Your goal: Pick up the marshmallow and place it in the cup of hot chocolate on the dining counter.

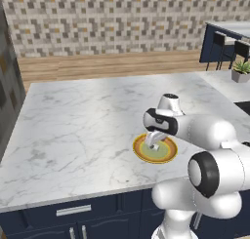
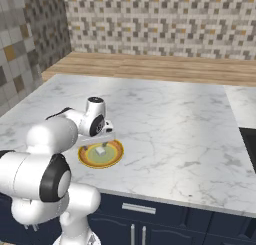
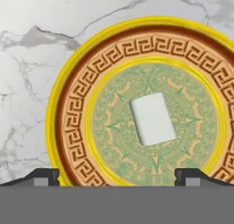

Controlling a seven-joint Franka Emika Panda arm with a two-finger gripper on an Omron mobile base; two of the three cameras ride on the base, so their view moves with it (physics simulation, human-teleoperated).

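- The jaws (image 3: 117, 175) stand wide apart with nothing between them, hanging just above the plate; in the hand view the two dark finger tips (image 3: 43, 176) rise at either side of the bottom edge.
- The marshmallow (image 3: 152, 118), a small white soft block, lies a little askew at the middle of the plate, free of the jaws.
- The plate (image 3: 73, 104) is round, with a yellow rim, a brown key-pattern band and a green patterned centre; it rests flat on the marble tabletop (image 1: 73, 126), near its front edge.
- From the right base view the marshmallow (image 2: 101, 151) sits under the hand on the plate (image 2: 87, 160).
- Beyond the tabletop stand a potted plant (image 1: 241, 70) and dark stools (image 1: 227, 45) at a navy counter.
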